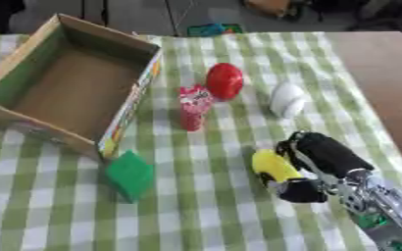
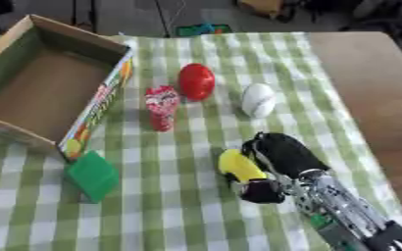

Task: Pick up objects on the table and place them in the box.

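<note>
An open cardboard box (image 1: 138,46) stands at the table's left, with nothing visible inside. On the green checked cloth lie a red egg-shaped object (image 1: 224,81), a red and white packet (image 1: 193,105), a white ball-like object (image 1: 287,99), a green block (image 1: 131,174) beside the box's near corner, and a yellow object (image 1: 272,165). My right hand (image 1: 320,156) comes in from the lower right and its black fingers and thumb curl round the yellow object, which rests on the cloth. My left hand shows in neither view.
The bare brown tabletop (image 1: 385,73) lies to the right of the cloth. The floor and some coloured items (image 1: 211,29) lie beyond the far edge. Open cloth stretches along the front left.
</note>
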{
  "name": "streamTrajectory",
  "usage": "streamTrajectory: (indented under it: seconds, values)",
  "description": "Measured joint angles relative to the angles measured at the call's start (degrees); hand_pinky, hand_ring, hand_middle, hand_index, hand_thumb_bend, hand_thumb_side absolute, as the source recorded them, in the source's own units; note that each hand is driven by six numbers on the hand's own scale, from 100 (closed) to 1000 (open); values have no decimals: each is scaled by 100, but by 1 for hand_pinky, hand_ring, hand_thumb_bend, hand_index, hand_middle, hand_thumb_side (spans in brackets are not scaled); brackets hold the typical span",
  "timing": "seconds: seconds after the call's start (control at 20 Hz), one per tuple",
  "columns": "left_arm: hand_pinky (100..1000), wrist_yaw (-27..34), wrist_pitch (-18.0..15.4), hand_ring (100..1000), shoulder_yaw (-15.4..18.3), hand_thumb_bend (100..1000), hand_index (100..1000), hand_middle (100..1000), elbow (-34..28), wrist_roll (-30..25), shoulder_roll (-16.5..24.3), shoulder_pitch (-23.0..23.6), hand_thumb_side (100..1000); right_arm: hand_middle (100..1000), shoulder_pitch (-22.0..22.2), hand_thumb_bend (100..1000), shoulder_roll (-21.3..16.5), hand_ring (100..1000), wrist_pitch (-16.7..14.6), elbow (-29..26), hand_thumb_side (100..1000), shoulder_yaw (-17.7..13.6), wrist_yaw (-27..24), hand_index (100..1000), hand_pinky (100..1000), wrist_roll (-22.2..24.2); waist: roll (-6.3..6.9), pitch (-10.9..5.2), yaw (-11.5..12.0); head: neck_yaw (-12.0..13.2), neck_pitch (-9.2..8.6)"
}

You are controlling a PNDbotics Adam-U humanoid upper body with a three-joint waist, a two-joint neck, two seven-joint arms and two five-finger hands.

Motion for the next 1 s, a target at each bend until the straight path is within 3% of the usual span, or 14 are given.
streamTrajectory:
  seconds: [0.3, 0.55, 0.6, 0.65, 1.0]
  values:
    - [770, -5, 0, 736, 12, 100, 770, 736, 0, 5, 0, -3, 1000, 251, -10, 100, -135, 655, 15, -281, 338, -5, -6, 445, 749, 15, -31, 0, -1, -10, 1]
    - [770, -13, 3, 736, 12, 100, 770, 736, 0, 7, 0, -8, 1000, 248, -80, 100, -285, 648, 92, -588, 333, -40, -73, 441, 748, 103, -66, -2, -3, -9, 2]
    - [770, -13, 4, 735, 12, 100, 770, 736, 0, 9, 0, -8, 1000, 247, -88, 100, -312, 645, 110, -640, 477, -42, -91, 438, 747, 124, -65, -2, -3, -9, 2]
    - [770, -13, 7, 735, 12, 100, 770, 736, 0, 12, 0, -8, 1000, 245, -104, 100, -335, 644, 117, -679, 336, -49, -108, 437, 747, 137, -65, -3, -3, -9, 2]
    - [770, -14, 21, 734, 12, 100, 769, 736, 0, 25, 2, -8, 1000, 242, -387, 100, -552, 635, -6, -778, 354, -71, -255, 432, 745, 92, -98, -38, -8, -9, 2]
